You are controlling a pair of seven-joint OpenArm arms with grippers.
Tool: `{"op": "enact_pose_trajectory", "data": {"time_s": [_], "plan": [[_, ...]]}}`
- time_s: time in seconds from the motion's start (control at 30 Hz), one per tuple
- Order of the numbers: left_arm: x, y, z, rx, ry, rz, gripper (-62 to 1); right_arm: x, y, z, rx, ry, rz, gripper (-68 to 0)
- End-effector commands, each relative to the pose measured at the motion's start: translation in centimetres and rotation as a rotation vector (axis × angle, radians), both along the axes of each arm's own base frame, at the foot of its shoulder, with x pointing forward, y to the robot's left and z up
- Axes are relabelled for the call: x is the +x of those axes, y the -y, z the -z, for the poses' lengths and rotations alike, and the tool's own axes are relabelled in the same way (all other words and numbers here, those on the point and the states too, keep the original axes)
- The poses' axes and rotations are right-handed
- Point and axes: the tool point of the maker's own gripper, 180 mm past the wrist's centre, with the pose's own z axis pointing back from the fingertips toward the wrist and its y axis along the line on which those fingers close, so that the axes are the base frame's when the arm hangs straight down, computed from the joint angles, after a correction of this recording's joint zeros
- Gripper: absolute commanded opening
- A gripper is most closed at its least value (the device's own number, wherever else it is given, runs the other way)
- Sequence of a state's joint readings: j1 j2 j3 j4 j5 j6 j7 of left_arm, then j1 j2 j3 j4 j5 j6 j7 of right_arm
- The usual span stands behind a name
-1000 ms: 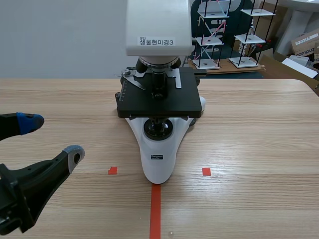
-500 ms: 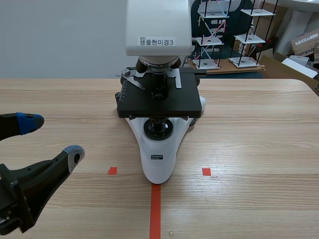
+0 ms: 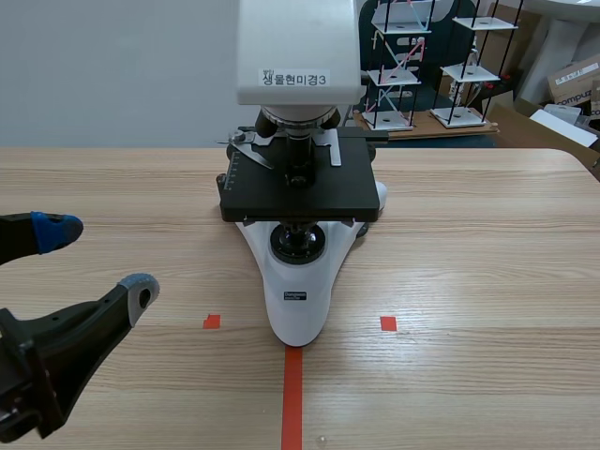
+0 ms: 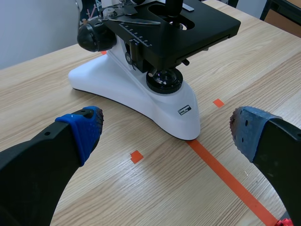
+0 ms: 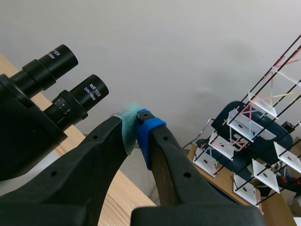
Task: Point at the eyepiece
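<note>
Just beside my right gripper (image 5: 137,123), its dotted pads pressed together on nothing, the eyepiece (image 5: 87,96) juts out as a black stepped cylinder from the microscope (image 3: 298,300), which has a glossy white base. At the near left, my left gripper (image 3: 94,261) gapes wide over the wood-grain table (image 3: 469,281).

Bright, even light. Ahead of the left claw (image 4: 165,127), the microscope (image 4: 141,94) casts a soft shadow beneath itself on the tabletop (image 4: 37,94). The wall (image 5: 188,47) beyond the right claw (image 5: 136,121) is evenly lit.
</note>
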State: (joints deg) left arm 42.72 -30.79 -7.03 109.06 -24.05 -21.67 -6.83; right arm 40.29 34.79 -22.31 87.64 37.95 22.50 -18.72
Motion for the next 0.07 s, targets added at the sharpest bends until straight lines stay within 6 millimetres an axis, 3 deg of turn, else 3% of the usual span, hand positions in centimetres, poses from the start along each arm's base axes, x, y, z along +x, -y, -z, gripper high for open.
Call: {"op": "enact_pose_trajectory", "data": {"time_s": [0.0, 0.03], "plan": [[-0.10, 0.56, -0.84, -0.026, 0.019, 0.009, -3.9, -0.24, 0.13, -1.80, 0.005, 0.048, 0.000, -66.0], [-0.10, 0.56, -0.84, -0.026, 0.019, 0.009, -3.9, -0.24, 0.13, -1.80, 0.005, 0.048, 0.000, -66.0]]}}
